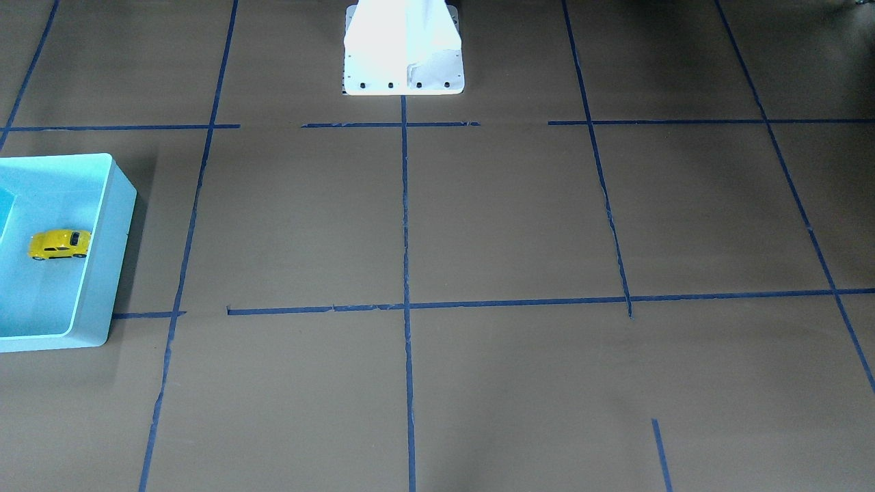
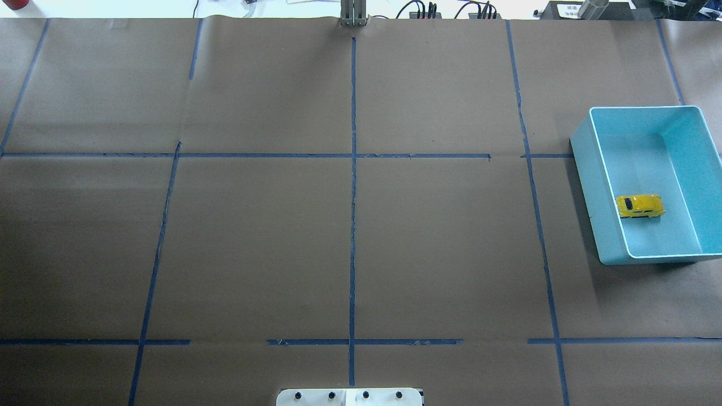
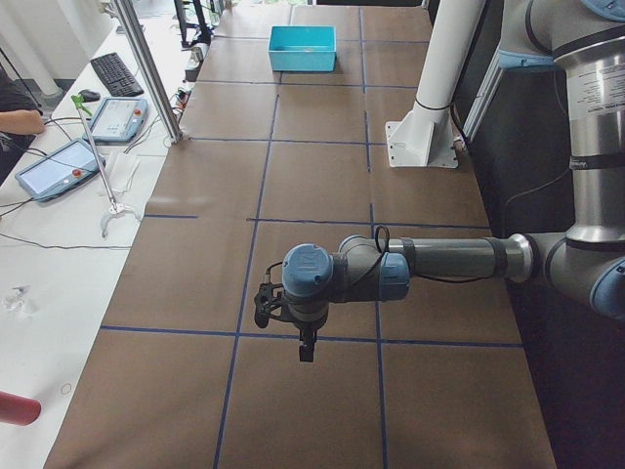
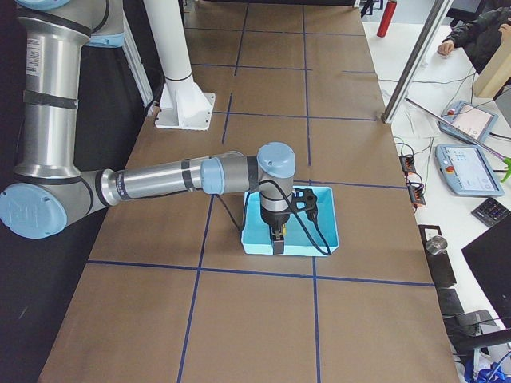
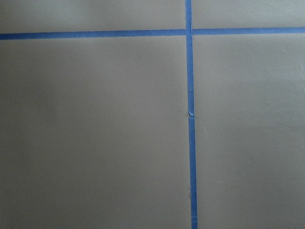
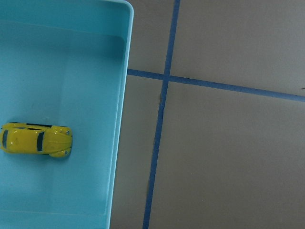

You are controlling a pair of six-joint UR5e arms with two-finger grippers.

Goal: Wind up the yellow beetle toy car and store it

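Observation:
The yellow beetle toy car (image 1: 59,244) (image 2: 639,206) (image 6: 36,140) stands on its wheels inside the light blue bin (image 1: 102,273) (image 2: 586,163) (image 6: 121,119), close to the bin's wall. Nothing holds it. My right gripper (image 4: 277,239) hangs high over the bin's (image 4: 327,231) near edge, pointing down; I cannot tell whether it is open or shut. My left gripper (image 3: 306,347) hovers over bare brown paper at the table's other end, far from the bin (image 3: 303,49); its state cannot be told either. No fingers show in either wrist view.
Brown paper with a grid of blue tape lines covers the table. The robot's white pedestal (image 1: 403,55) (image 2: 350,397) (image 3: 425,137) stands at mid-table on the robot's side. Tablets (image 3: 59,166) and a person's arm (image 3: 20,119) are at a side bench.

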